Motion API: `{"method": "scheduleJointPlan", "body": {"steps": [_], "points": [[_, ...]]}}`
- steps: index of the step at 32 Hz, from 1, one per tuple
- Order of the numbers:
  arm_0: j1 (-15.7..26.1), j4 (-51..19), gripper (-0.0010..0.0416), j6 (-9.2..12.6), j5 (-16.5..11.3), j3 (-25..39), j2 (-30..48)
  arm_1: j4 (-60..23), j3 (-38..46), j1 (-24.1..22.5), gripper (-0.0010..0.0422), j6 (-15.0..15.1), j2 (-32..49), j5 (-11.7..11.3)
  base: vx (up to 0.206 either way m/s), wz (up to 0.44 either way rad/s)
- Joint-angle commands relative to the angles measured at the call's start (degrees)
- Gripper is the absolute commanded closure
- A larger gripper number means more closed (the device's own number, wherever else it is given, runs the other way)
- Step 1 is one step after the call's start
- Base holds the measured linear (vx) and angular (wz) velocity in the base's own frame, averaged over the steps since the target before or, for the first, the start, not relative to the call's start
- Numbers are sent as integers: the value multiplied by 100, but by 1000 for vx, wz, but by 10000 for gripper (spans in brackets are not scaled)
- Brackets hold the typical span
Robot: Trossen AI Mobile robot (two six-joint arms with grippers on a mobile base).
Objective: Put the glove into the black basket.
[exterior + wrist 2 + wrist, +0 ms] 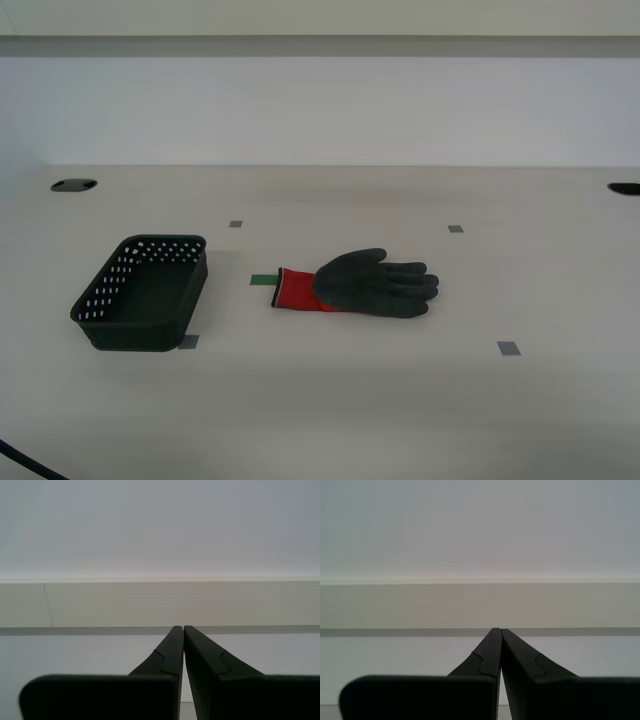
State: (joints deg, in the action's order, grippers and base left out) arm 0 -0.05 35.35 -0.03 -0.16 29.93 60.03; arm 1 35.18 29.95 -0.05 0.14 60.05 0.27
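Note:
The glove [365,283] lies flat on the pale table [400,400], near the middle of the exterior view. Its red cuff points to the exterior view's left, its dark grey fingers to the right. The black basket [143,292] stands empty to the exterior view's left of the glove, a short gap between them. Neither arm shows in the exterior view. My first gripper [500,630] is shut and empty, facing a white wall. My second gripper [183,627] is shut and empty too, facing the same wall. Neither wrist view shows the glove or the basket.
Small grey tape squares [509,348] and a green one [263,280] mark the table. Two dark cable holes [73,185] sit at the table's back corners. A white wall rises behind the table. A black cable [25,462] crosses the lower left corner.

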Motion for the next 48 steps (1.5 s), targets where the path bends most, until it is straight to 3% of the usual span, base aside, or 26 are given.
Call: {"method": "scheduleJointPlan", "body": {"steps": [1, 48], "points": [[4, 17, 405, 2, -2, 7, 0, 22, 2, 2, 412, -4, -2, 13, 0, 0], [7, 17, 405, 0, -2, 7, 0, 13, 2, 0, 412, -11, -2, 24, 0, 0]]}}
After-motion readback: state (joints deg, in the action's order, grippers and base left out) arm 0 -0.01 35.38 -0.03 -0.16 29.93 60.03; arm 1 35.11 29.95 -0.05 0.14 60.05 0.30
